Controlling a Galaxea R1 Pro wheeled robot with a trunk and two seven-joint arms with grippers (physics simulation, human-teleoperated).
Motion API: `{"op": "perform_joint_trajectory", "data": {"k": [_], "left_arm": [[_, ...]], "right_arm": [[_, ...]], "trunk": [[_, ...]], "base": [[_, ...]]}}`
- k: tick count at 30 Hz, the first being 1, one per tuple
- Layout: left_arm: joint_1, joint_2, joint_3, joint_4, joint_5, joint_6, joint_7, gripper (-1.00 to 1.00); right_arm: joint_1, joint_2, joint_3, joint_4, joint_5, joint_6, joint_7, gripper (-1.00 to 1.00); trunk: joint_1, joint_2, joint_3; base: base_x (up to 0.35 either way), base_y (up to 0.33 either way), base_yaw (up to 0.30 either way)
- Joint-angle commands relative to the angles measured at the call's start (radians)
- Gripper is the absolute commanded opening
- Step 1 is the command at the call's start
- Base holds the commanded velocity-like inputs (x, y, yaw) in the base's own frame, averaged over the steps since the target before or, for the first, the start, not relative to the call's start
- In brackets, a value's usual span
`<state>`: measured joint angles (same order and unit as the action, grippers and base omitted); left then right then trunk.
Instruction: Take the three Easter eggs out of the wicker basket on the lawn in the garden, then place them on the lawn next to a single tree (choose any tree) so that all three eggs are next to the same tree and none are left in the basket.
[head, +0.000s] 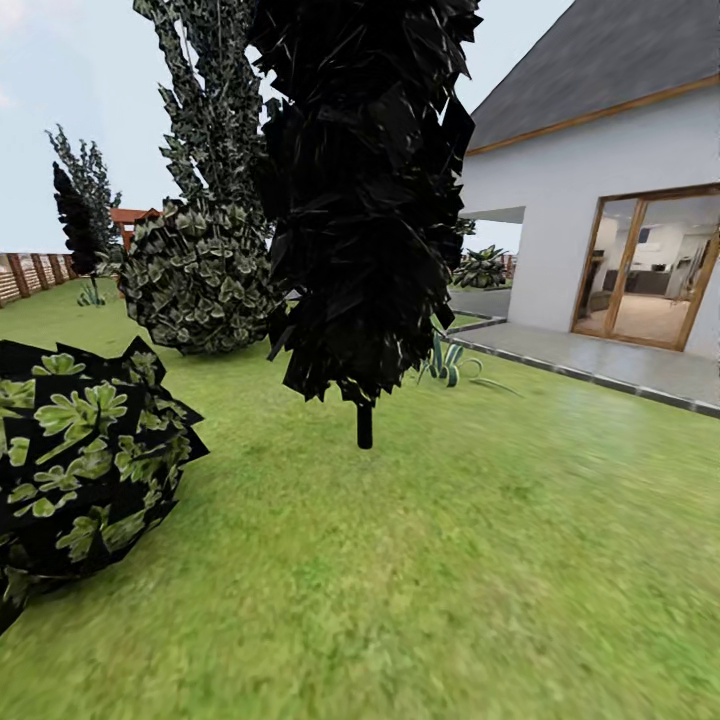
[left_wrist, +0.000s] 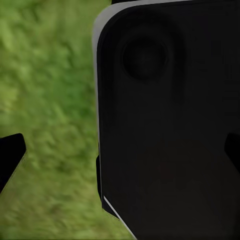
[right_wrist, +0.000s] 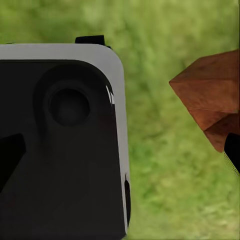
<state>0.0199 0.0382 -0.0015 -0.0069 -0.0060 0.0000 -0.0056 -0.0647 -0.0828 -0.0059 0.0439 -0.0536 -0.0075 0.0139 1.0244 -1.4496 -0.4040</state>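
Note:
The lawn (head: 450, 560) of the garden spreads out ahead of me in the head view. The Easter eggs and the wicker basket are out of view. My left gripper (left_wrist: 120, 155) hangs open over the grass, its dark fingertips (left_wrist: 11, 159) far apart at the frame's edges, with my own dark grey-rimmed body panel (left_wrist: 170, 115) behind it. My right gripper (right_wrist: 120, 155) is open too, over grass and the same kind of panel (right_wrist: 60, 145). A reddish-brown angular object (right_wrist: 210, 97) lies near one right fingertip (right_wrist: 233, 152); I cannot tell what it is.
A dark narrow cypress (head: 365, 200) stands straight ahead on a thin stem. A leafy bush (head: 85, 460) is close at the left and a round one (head: 200, 275) farther back. The white house (head: 600, 200) with a paved terrace (head: 600, 365) is at the right, and a slat fence (head: 30, 275) at the far left.

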Motion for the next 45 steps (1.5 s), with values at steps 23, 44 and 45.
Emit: {"op": "perform_joint_trajectory", "data": {"k": [23, 44, 45], "left_arm": [[0.0, 0.0, 0.0, -0.001, 0.0, 0.0, -0.001, 1.0], [0.0, 0.0, 0.003, -0.001, 0.001, 0.001, -0.001, 1.0], [0.0, 0.0, 0.002, -0.001, 0.001, 0.001, -0.001, 1.0]], "right_arm": [[-0.001, 0.0, 0.0, 0.002, -0.008, -0.002, 0.003, 1.0], [-0.001, 0.0, 0.0, 0.002, -0.008, -0.002, 0.003, 1.0], [-0.001, 0.0, 0.0, 0.002, -0.008, -0.002, 0.003, 1.0]], "trunk": [[0.001, 0.0, -0.001], [0.001, 0.0, -0.001], [0.001, 0.0, -0.001]], "base": [[0.336, 0.0, -0.278], [0.336, 0.0, -0.3], [0.336, 0.0, -0.3]]}}
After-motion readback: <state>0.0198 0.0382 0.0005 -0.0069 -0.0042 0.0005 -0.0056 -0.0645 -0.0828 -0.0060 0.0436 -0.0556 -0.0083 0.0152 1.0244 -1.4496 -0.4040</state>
